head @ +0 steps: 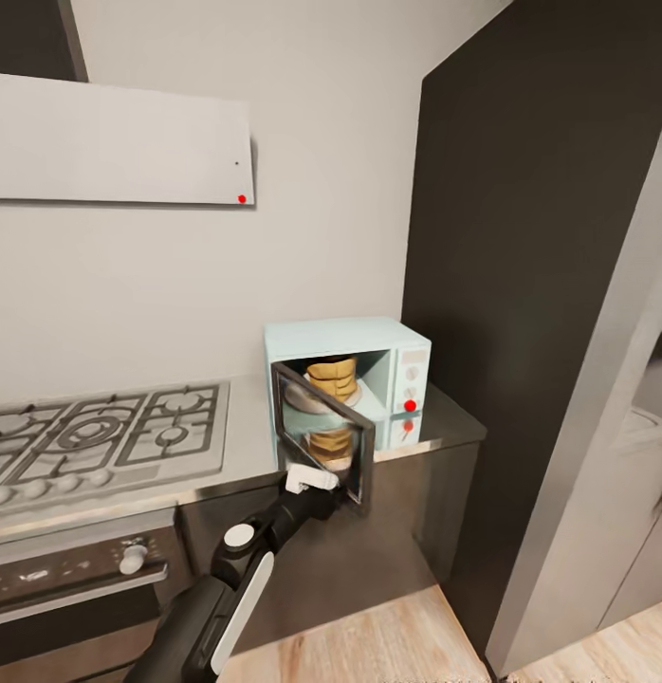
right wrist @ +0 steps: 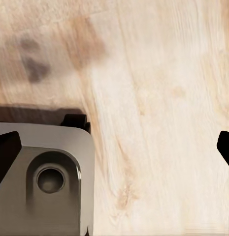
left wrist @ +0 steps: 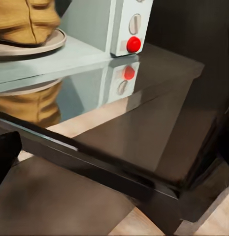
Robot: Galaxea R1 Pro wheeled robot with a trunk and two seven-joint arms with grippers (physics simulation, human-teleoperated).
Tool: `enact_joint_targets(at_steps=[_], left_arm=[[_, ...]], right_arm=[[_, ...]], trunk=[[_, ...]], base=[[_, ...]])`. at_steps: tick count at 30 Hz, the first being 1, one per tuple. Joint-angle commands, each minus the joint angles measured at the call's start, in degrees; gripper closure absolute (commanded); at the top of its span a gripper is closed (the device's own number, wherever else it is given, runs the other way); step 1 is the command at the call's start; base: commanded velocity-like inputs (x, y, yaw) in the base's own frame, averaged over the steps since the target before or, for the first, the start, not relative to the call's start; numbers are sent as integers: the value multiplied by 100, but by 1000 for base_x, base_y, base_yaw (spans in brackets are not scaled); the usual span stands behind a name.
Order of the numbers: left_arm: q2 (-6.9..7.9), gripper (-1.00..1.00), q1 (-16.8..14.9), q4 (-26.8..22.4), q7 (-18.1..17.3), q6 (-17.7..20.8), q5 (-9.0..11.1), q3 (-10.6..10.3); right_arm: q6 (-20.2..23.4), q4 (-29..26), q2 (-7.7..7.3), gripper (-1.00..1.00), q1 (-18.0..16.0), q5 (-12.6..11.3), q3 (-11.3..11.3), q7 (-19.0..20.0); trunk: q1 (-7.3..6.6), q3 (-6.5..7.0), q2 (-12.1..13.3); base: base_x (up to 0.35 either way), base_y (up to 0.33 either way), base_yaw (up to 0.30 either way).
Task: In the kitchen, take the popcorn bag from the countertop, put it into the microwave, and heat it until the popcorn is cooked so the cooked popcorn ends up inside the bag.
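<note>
Microwave [head: 345,384] on countertop [head: 246,455], door [head: 323,438] half open, popcorn bag [head: 333,378] inside on turntable [left wrist: 43,45]. Left gripper [head: 310,479] at door's lower edge; finger state can't tell. Risk: skewed push slips off door, leaving it ajar. Right gripper [right wrist: 114,147] over floor [right wrist: 158,98], fingers apart, tips cropped. Popcorn bag visible
</note>
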Motion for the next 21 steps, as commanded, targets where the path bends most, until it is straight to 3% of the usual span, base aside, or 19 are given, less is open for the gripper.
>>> enact_joint_targets(at_steps=[1, 13, 21], left_arm=[[-1, -100, -2, -13, -11, 46, 77, 5], [-10, -100, -2, -24, -3, 37, 80, 11], [-1, -100, -2, -28, -3, 35, 77, 17]], right_arm=[[-28, 18, -8, -100, -8, 29, -42, 6], [-28, 18, -11, -100, -10, 29, -42, 6], [-28, 18, -11, -100, -8, 29, -42, 10]], trunk=[[0, -7, -5], [0, -7, -5], [0, -7, -5]], base=[[0, 0, -211], [53, 0, -210], [195, 0, -32]])
